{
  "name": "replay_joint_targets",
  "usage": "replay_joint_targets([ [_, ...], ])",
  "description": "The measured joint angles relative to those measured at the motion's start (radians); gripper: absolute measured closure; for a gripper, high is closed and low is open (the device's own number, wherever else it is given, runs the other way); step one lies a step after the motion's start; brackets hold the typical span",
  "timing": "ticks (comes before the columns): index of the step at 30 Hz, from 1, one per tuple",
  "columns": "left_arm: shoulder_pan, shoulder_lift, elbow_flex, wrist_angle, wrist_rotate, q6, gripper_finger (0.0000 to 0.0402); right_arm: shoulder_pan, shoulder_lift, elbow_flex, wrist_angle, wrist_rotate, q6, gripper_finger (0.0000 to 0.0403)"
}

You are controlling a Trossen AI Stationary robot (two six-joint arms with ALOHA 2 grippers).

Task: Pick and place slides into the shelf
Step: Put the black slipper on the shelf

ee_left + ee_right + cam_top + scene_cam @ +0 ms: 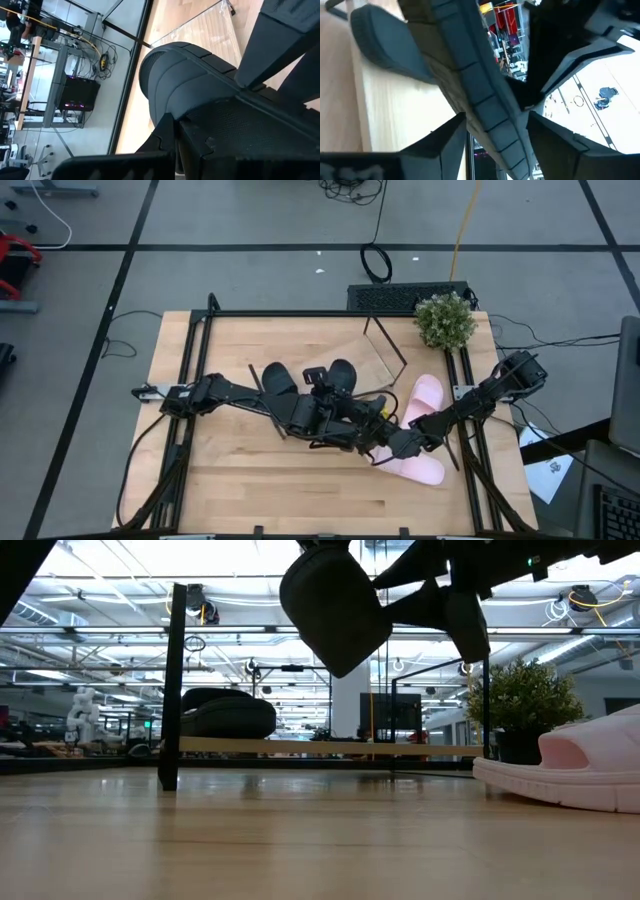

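One black slide (pixel 335 610) hangs in the air over the middle of the table, with my left gripper (pixel 172 137) shut on it. My right gripper (pixel 497 130) is open, one finger on each side of that slide's sole. In the high view both grippers meet in the dark mass at the table's middle, the left gripper (pixel 325 395) beside the right gripper (pixel 370 435). A second black slide (pixel 275 376) rests sole down on the left end of the shelf (pixel 330 747). Two pink slides (pixel 425 395) (pixel 415 465) lie on the table at the right. My left gripper holds the black slide beside its ribbed strap (pixel 175 80); the slide itself hides how the fingers (pixel 167 135) close on it. The slide is lifted clear of table and shelf, tilted. My right gripper's fingers (pixel 445 142) flank the sole (pixel 490 105); I cannot tell whether they touch it.
A potted plant (pixel 445 320) stands at the far right corner, next to a dark grille box (pixel 405 296). Black frame rails (pixel 195 380) run along the table's left and right sides. Bare wood lies in front of the shelf, near the front edge.
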Motion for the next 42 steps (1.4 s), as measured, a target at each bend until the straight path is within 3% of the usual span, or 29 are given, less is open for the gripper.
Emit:
replay_joint_targets([
  [9,0.001,0.000,0.000,0.000,-0.002,0.011,0.0401,0.000,0.000,0.000,-0.032,-0.064,-0.002,0.0185],
  [25,0.001,0.000,0.000,0.000,-0.003,0.013,0.0401,0.008,0.000,0.046,-0.037,-0.073,-0.110,0.0185],
  [31,0.002,0.000,0.000,0.003,0.000,0.011,0.0402,-0.001,0.000,0.068,-0.152,-0.137,-0.008,0.0185],
  [42,0.002,0.000,-0.001,0.034,0.000,0.035,0.0402,-0.030,0.000,0.068,-0.160,-0.178,0.006,0.0186],
])
